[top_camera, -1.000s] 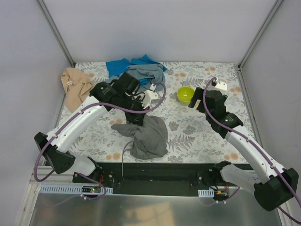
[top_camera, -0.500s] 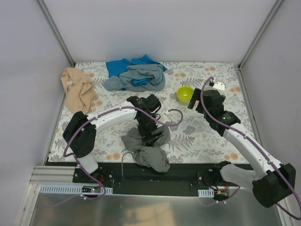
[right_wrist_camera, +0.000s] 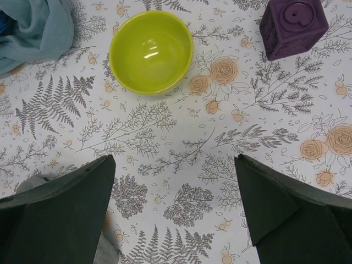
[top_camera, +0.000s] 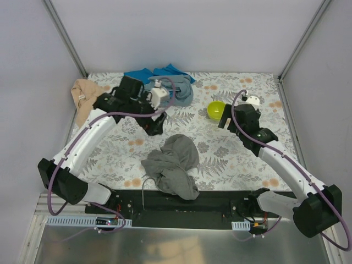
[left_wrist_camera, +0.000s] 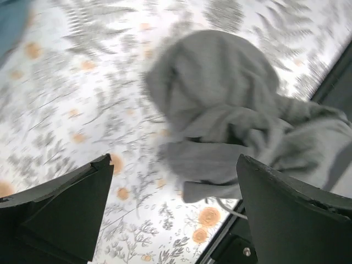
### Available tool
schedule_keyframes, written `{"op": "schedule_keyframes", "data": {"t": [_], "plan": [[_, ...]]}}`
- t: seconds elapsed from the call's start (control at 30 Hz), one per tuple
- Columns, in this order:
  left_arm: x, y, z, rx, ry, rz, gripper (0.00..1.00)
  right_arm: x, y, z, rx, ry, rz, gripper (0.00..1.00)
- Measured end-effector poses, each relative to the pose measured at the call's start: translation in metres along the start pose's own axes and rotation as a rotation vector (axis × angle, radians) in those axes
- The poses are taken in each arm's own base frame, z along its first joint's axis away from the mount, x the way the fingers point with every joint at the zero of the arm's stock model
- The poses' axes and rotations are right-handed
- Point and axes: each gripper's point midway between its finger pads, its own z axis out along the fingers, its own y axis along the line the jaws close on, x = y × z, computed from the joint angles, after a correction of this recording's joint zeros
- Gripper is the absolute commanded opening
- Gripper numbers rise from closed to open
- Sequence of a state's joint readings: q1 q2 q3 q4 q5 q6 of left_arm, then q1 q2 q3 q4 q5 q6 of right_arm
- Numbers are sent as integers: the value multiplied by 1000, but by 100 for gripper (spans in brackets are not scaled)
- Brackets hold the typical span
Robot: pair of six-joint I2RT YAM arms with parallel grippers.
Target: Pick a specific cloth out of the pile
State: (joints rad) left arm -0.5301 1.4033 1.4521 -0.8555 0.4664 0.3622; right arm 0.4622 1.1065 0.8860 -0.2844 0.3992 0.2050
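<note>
At the table's point(top_camera: 234, 159) near edge, the dark grey cloth point(top_camera: 173, 165) lies crumpled and free; left gripper point(top_camera: 155, 126) and right gripper point(right_wrist_camera: 175, 165) are both spread wide and empty, with the yellow-green bowl point(right_wrist_camera: 150, 52) beside the right one.

open table point(top_camera: 124, 157) left, dark cloth point(top_camera: 173, 165) (bunched) centre

Lab test cell, white enclosure walls point(top_camera: 176, 33)

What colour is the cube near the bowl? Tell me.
Dark purple; the right wrist view shows the cube best.
</note>
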Motion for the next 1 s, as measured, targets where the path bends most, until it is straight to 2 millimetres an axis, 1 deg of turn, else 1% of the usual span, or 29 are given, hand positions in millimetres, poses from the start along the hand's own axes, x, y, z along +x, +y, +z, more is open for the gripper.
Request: {"op": "schedule_keyframes", "data": {"t": [0.03,0.1,0.17,0.2,0.23,0.3,0.33,0.4,0.43,0.5,0.53,0.6,0.7,0.83,1.0], "plan": [[-3,16,-9,-49,-32,-39,99,2,0,2,2,7,-3,99],[-2,49,-23,-148,-70,-130,99,5,-1,4,5,19,-7,99],[10,93,-33,-280,-103,-255,99,7,-1,7,8,28,-11,99],[18,110,-37,-331,-108,-308,99,7,-2,7,9,31,-13,100],[33,133,-41,-398,-122,-383,99,7,-3,8,11,32,-13,99],[69,170,-48,-513,-133,-528,99,6,-5,9,16,30,-11,100],[84,182,-50,-551,-135,-586,99,4,-8,10,21,27,-8,99],[123,209,-56,-648,-148,-721,99,2,-14,13,35,20,-1,99],[141,219,-58,-691,-155,-776,99,2,-19,15,45,19,4,99],[175,230,-56,-760,-151,-854,99,6,-29,19,69,27,9,99],[187,232,-53,-785,-150,-880,99,8,-35,22,83,33,12,99],[206,233,-45,-821,-152,-895,99,14,-46,27,110,45,20,99],[221,228,-35,-853,-187,-889,99,23,-59,35,141,64,35,100],[229,230,-29,-884,-235,-865,99,30,-70,39,169,77,51,99],[223,238,-25,-877,-279,-843,99,29,-72,42,170,65,59,99]]}}
